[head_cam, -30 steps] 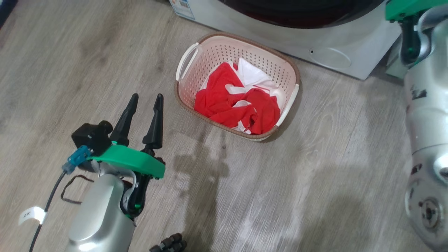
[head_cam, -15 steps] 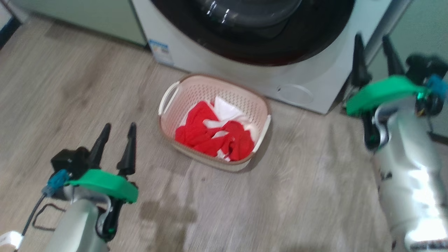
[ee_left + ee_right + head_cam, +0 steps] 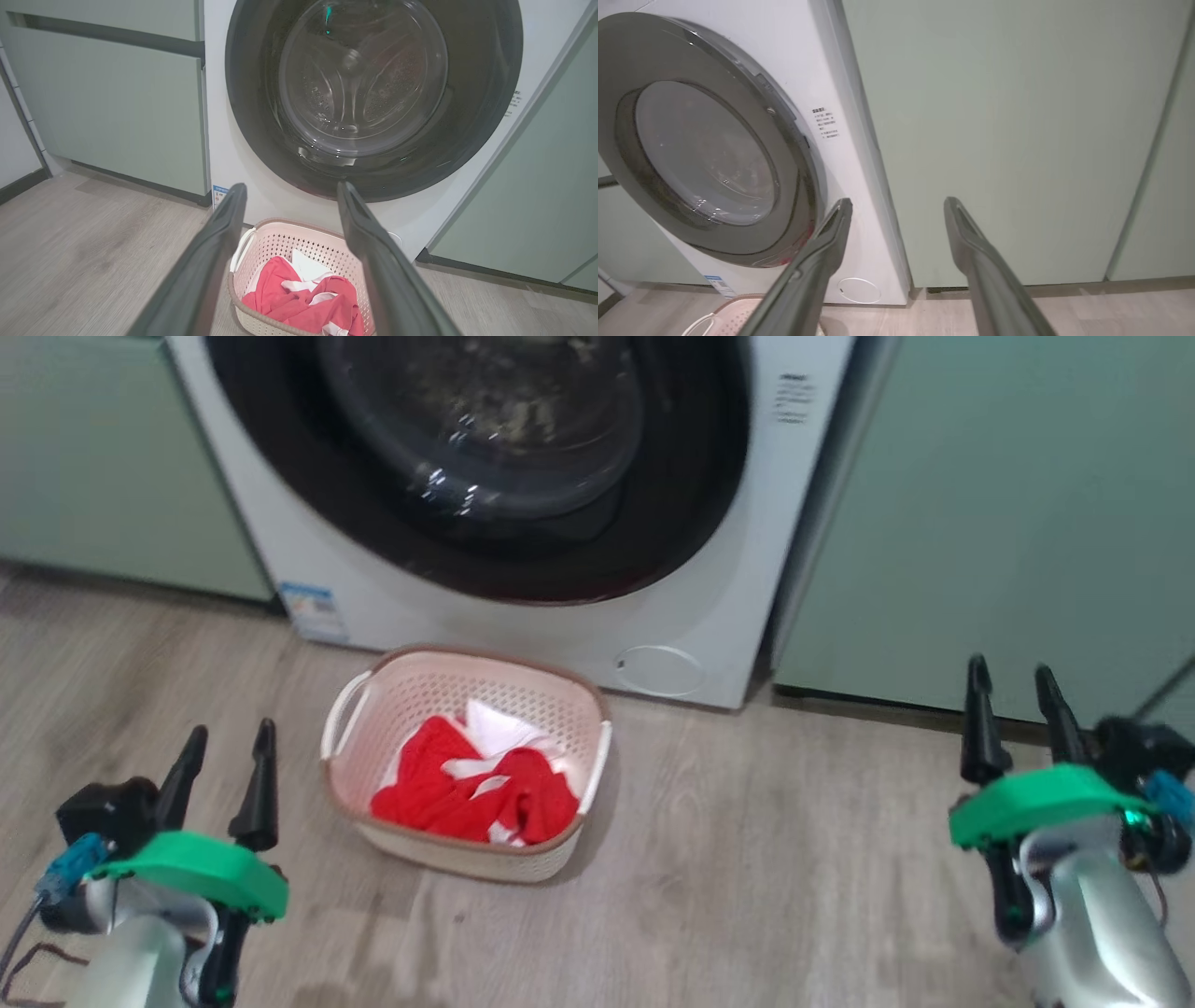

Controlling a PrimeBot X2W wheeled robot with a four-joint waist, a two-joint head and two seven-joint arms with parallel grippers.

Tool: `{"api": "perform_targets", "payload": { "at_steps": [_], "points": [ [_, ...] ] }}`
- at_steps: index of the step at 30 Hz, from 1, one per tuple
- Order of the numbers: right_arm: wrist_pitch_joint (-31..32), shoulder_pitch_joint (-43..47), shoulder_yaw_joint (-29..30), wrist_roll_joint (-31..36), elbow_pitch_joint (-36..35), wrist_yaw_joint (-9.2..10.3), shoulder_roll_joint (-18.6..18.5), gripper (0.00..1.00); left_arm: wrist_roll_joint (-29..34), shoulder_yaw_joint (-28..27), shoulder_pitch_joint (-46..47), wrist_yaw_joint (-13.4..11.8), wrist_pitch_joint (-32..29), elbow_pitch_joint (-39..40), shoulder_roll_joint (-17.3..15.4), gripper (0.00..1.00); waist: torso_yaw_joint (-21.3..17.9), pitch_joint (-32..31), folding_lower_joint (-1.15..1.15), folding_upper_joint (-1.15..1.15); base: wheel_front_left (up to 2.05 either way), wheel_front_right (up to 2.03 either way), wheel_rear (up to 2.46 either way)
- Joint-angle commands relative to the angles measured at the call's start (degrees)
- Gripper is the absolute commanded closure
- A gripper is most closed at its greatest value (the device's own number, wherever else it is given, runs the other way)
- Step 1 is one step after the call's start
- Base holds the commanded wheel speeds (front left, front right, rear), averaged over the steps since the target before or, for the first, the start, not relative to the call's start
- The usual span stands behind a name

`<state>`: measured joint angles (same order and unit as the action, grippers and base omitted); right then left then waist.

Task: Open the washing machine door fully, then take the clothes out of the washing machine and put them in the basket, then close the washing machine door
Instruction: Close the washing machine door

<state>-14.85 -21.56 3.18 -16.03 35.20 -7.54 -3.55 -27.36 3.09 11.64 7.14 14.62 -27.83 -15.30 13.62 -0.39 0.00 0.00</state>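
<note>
The washing machine (image 3: 719, 588) stands white between pale-green cabinets, and its door (image 3: 485, 457), black-rimmed with a glass porthole, lies flat against the front. That door (image 3: 369, 88) faces the left wrist view, and the door (image 3: 705, 149) shows slantwise in the right wrist view. On the floor before the machine sits the cream basket (image 3: 467, 761) holding the red and white clothes (image 3: 471, 789). My left gripper (image 3: 224, 742) hovers open at the lower left, left of the basket (image 3: 299, 275). Well right of the basket, my right gripper (image 3: 1013, 677) hovers open before a cabinet. Nothing is between either pair of fingers.
Pale-green cabinet doors flank the machine, one at left (image 3: 103, 476) and one at right (image 3: 1008, 504). Wood-look floor (image 3: 775, 859) stretches between the basket and my right arm. A blue label sticker (image 3: 313, 611) marks the machine's lower left corner.
The head camera has tilted up, bringing the machine's front and cabinets into view. My right arm has come down from the upper right to the lower right, its fingers standing apart.
</note>
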Motion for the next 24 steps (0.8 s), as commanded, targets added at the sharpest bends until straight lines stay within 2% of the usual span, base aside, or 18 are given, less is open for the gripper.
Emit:
{"api": "perform_targets", "payload": {
  "at_steps": [1,11,17,24],
  "points": [
    [-0.15,-0.41,-0.84,0.87,-2.77,0.05,0.61,0.00,-0.10,-2.03,2.38,0.35,0.38,1.20,-2.30,0.00,-2.47,-1.79,0.00,0.00,0.00,0.00,0.00],
    [-0.15,9.53,-1.28,2.77,-13.03,0.05,0.66,0.00,-0.26,-1.18,1.15,0.35,0.38,1.95,-3.06,0.00,-7.23,-2.95,0.00,0.00,0.00,0.00,0.00],
    [-0.15,16.23,-0.65,2.68,-18.76,0.05,0.67,0.00,-1.92,0.75,-0.18,0.35,0.38,2.25,-3.43,0.00,-7.90,-3.44,0.00,0.00,0.00,0.00,0.00],
    [-0.15,19.18,0.24,2.70,-20.45,0.05,0.67,0.00,-1.01,1.36,-0.59,0.35,0.38,2.10,-3.52,0.00,-7.57,-3.81,0.00,0.00,0.00,0.00,0.00]
  ]
}}
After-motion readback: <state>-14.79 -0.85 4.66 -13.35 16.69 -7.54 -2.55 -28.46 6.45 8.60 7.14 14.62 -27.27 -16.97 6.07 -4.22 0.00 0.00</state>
